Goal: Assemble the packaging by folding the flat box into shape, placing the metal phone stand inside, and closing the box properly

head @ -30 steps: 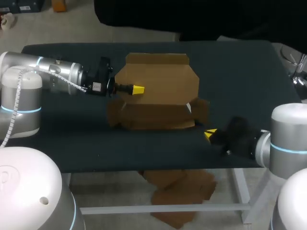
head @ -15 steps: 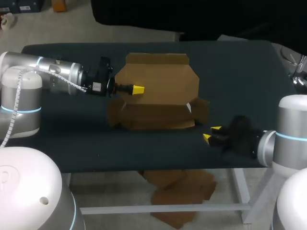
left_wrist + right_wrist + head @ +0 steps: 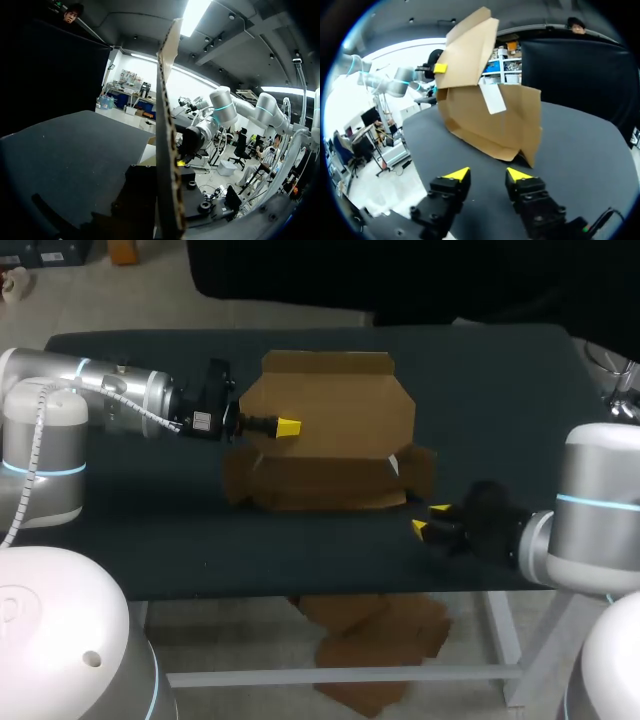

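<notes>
The brown cardboard box (image 3: 320,480) lies half-folded mid-table, its big lid panel (image 3: 335,400) standing up. My left gripper (image 3: 286,427) is shut on that panel's left part; in the left wrist view the panel (image 3: 166,140) shows edge-on, rising from the gripper. My right gripper (image 3: 430,519) is moving part open a little above the table just off the box's near right corner flap (image 3: 420,468), touching nothing. In the right wrist view the box (image 3: 490,120), with a white label (image 3: 492,98), is ahead of the open right gripper (image 3: 488,175). No phone stand is in view.
The dark table (image 3: 150,530) extends left and right of the box. Its front edge runs close behind my right gripper. My left arm (image 3: 120,400) comes in low over the table's left side.
My right gripper has opened and moved left, toward the box's near right corner. The left arm and the box have not moved.
</notes>
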